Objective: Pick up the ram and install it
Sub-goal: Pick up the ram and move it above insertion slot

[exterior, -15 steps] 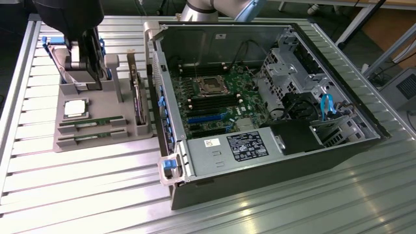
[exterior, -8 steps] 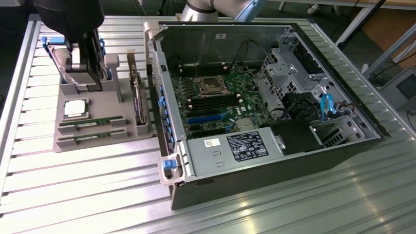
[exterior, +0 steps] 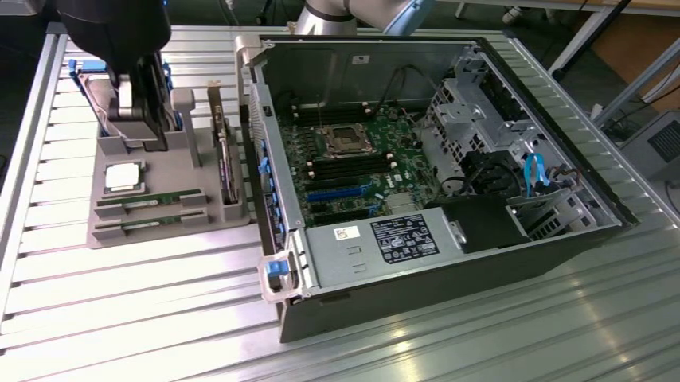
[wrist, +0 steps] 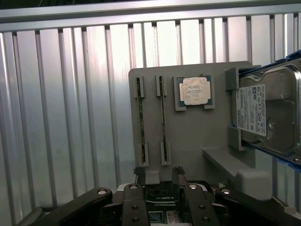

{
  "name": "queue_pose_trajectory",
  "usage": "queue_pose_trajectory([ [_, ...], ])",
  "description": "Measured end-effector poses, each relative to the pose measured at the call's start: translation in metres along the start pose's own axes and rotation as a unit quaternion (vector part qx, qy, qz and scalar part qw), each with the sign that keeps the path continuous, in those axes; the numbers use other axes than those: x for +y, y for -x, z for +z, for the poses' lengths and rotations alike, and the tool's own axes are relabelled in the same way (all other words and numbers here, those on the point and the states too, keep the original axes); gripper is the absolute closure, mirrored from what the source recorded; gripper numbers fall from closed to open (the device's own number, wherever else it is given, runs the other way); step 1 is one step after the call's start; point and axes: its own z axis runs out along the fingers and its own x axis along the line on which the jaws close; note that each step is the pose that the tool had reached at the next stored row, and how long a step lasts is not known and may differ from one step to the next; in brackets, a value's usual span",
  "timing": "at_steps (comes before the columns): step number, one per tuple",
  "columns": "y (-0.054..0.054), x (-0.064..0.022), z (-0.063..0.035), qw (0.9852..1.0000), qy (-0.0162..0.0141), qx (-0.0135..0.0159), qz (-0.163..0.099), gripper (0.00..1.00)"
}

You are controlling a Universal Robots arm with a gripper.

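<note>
Checking in on the grey tray that sits on the slatted metal table: both sticks of ram are parked in their slots on it, lying edge-up and parallel to each other. The outer ram stick runs along the tray's edge. The inner ram stick sits closer to the tray's middle, just beside the processor, which has its own square pocket on the tray. Past the processor, at the tray's other end, a hard drive with a white label rests in blue rails.

The gripper hangs over the tray with its jaws spread wide and nothing between them. From the wrist view its fingers line up roughly with the ends of the two sticks, but I can't tell how high above the tray they are. Neither stick is being touched.

The open computer case stands right beside the tray, side panel off, with the motherboard showing inside.
</note>
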Motion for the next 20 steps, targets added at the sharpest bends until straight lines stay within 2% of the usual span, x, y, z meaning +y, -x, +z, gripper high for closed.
queue_pose_trajectory([
  [20,0.0,0.0004,0.0093,1.0,0.0,0.0,0.0,0.64],
])
